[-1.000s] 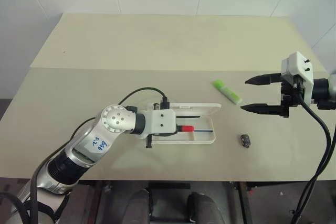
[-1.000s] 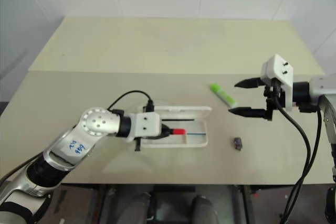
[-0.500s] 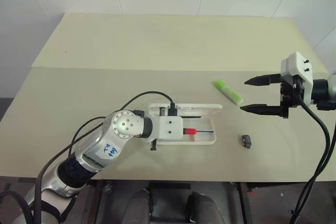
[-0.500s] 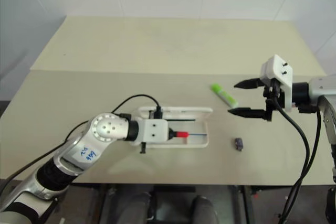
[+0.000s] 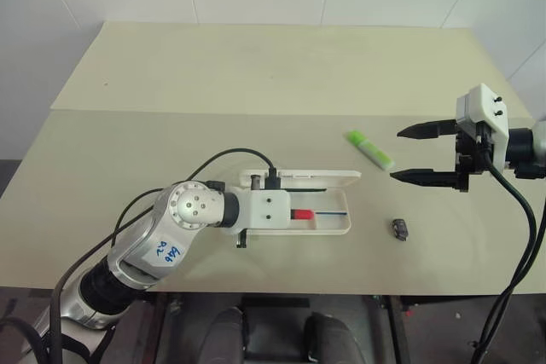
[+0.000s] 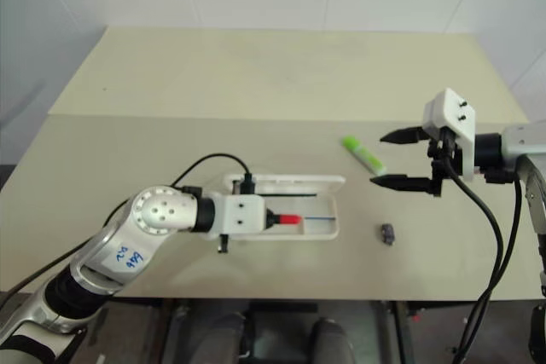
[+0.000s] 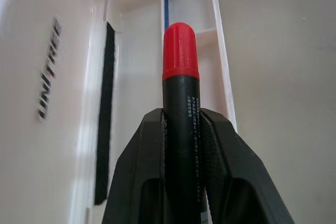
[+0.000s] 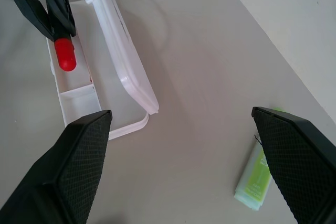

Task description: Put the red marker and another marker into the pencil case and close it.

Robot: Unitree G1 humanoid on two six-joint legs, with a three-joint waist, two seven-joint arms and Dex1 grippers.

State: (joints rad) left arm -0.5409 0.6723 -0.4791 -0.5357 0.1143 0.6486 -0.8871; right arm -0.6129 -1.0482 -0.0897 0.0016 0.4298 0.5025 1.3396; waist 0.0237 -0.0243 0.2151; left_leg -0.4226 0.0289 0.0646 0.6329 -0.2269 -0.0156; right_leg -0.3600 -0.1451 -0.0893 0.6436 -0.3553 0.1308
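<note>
The left gripper (image 7: 181,129) is clenched on the red marker (image 7: 180,103), a slim black-barrelled pen with a red cap, holding it over the tray of the pencil case (image 5: 337,226), a flat white hinged plastic box lying open on the beige table (image 5: 256,83). The marker looks light, stiff and smooth, so a mid-barrel hold suits it. The right gripper (image 5: 424,153) hangs released above the table, near the other marker (image 5: 368,148), a short lime-green highlighter lying right of the case; its thick body should take a grip across the middle. A small dark lump (image 5: 399,228) sits nearby.
</note>
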